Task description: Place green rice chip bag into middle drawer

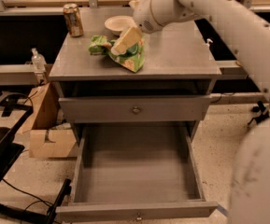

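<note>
The gripper (125, 42) hides part of the crumpled foil bag (133, 60); its grip cannot be told. The grey drawer (102, 211) is cropped below.

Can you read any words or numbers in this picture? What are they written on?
On the green rice chip bag: the print is too blurred to read.
On the drink can: the label is too blurred to read.
No writing shows on the bowl, the cabinet's drawers or the gripper, which is right over the bag on the cabinet top.
So: no readable text.
</note>
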`<state>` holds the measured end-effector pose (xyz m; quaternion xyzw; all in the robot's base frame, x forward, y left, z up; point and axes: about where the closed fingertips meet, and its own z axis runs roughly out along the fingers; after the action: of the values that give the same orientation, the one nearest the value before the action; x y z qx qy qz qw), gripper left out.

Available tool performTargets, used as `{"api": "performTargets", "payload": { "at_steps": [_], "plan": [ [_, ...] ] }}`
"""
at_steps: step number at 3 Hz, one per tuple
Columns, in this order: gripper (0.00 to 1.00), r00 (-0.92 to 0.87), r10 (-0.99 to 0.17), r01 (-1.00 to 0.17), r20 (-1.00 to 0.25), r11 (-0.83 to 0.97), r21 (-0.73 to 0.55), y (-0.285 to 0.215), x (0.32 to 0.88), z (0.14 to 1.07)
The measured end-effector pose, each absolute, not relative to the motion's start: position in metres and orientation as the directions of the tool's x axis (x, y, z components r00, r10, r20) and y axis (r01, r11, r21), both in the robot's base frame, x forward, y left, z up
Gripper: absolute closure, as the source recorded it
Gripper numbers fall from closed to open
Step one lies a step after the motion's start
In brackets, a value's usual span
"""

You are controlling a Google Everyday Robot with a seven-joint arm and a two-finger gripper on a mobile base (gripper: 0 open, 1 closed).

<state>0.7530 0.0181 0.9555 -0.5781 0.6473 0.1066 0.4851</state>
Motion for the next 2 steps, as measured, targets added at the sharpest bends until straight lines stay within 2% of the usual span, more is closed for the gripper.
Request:
{"api": "performTargets", "payload": {
  "at_steps": [2],
  "plan": [
    [0.00, 0.105, -0.671, -0.901, -0.734, 0.249, -0.356, 0.077, 0.781, 0.907]
  ]
}}
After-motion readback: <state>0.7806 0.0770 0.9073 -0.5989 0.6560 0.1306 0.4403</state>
